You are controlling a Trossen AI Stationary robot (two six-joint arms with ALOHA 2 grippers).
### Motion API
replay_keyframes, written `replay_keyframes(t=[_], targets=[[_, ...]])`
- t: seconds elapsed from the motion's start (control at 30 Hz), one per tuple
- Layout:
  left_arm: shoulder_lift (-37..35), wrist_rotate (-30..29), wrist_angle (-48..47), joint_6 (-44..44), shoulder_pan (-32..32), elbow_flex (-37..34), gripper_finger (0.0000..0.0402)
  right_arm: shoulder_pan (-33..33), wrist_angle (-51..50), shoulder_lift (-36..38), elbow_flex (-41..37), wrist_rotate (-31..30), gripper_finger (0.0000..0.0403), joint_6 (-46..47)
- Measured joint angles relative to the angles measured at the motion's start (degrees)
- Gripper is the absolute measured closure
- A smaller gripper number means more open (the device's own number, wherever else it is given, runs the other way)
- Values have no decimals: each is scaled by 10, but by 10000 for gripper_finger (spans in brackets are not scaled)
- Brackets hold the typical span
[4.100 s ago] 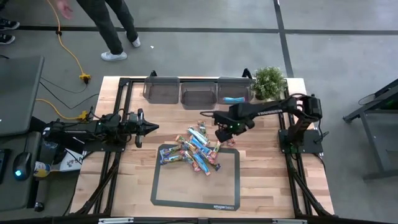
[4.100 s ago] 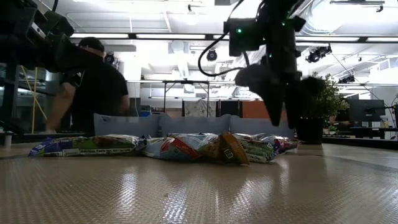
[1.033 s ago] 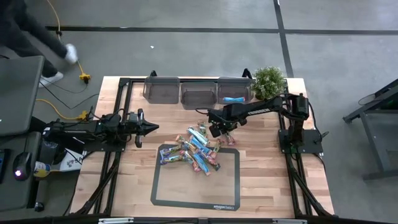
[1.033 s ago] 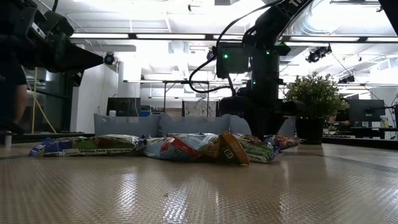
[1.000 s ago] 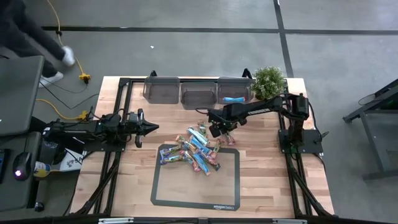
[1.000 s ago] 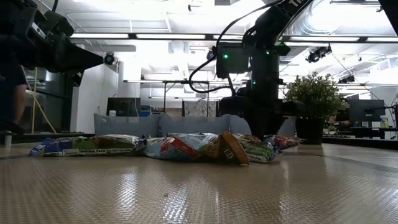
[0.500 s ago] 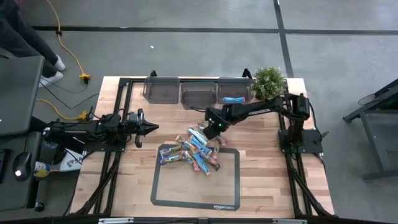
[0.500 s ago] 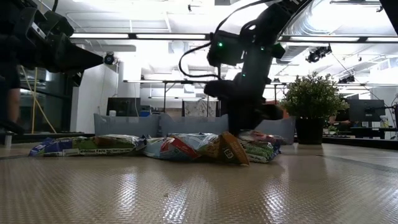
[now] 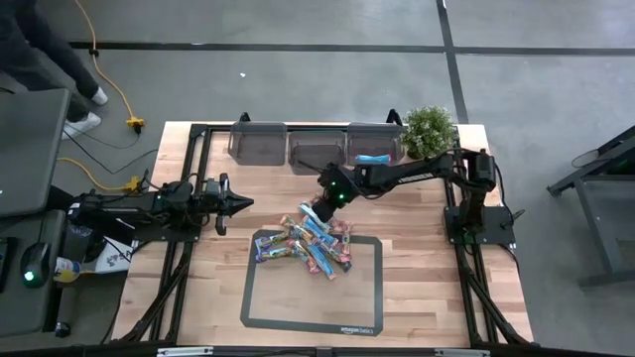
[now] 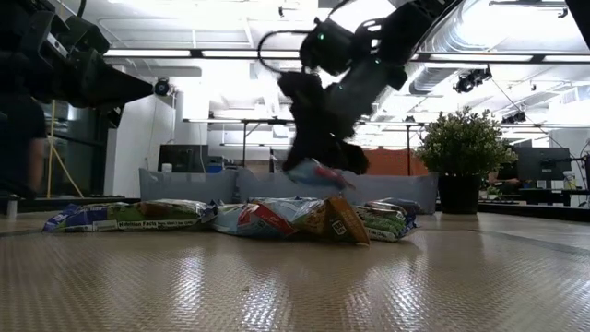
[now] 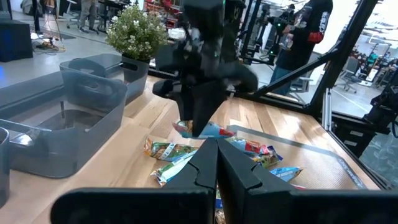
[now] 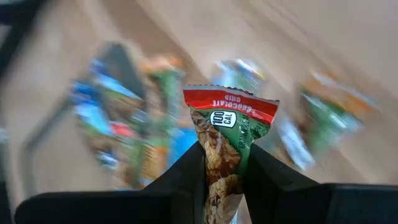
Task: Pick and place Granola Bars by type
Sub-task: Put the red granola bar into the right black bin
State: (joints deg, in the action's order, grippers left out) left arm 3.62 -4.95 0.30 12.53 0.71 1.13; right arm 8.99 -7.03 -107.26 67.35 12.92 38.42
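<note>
Several granola bars in blue, green and orange wrappers lie heaped on the table, partly inside a black-outlined mat. My right gripper hovers over the far edge of the heap, shut on one bar with a green wrapper and a red end. In the low view this bar hangs above the pile. One blue bar lies in the rightmost bin. My left gripper waits, shut, left of the heap. My right gripper pinches the green bar by its lower half between the two fingers, which lie across the bar. The bar's red end sticks out past the fingertips. The bar is lifted clear of the pile.
Three clear grey bins stand in a row along the far edge, with a potted plant to their right. A person walks on the floor beyond the table's far left corner. Bare wood shows left and right of the mat.
My right gripper has risen from the heap's far right side and moved toward the table's left, tipping as it went. The green bar has come up with it, lifted clear of the pile. The remaining bars have stayed in place.
</note>
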Motion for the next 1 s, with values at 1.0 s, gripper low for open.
replay_keyframes(t=[1.0], targets=[[0, 0, 0, 0, 0, 0, 401, 1, 265, 237, 1, -279, 329, -310]])
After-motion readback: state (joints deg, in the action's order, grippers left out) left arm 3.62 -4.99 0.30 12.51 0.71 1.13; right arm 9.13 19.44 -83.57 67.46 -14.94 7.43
